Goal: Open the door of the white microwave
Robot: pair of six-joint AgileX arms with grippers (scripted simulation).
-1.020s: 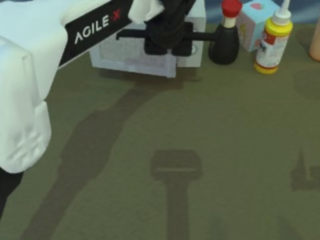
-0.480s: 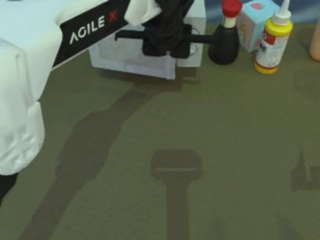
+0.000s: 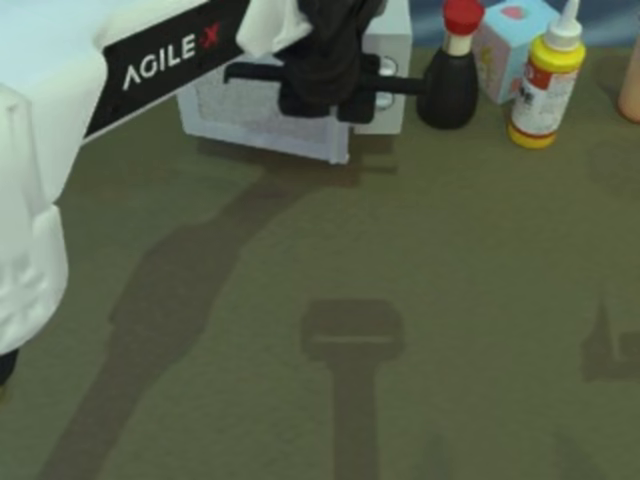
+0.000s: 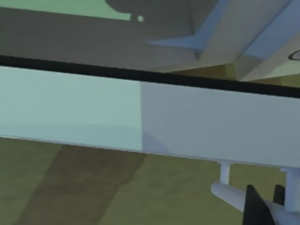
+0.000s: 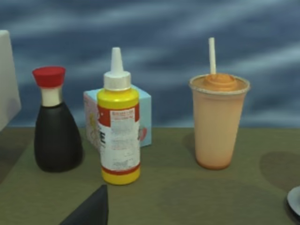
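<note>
Microwave (image 3: pixel 390 40) stood at far edge of worktop (image 3: pixel 420 270), just left of dark red-capped bottle (image 3: pixel 450 85). Door (image 3: pixel 262 115) faced forward, its handle edge swung slightly out from microwave body, hinge side away from bottle. Left claw (image 3: pixel 325 95) sat right at door front near that handle edge, left arm reaching over door. In left wrist view, handle (image 4: pixel 236 194) ran as slim bar, dark fingertips (image 4: pixel 255 211) at it; judged clenched on handle. Coming pull likely outward, arcing about hinge. Right claw out of top view, parked.
</note>
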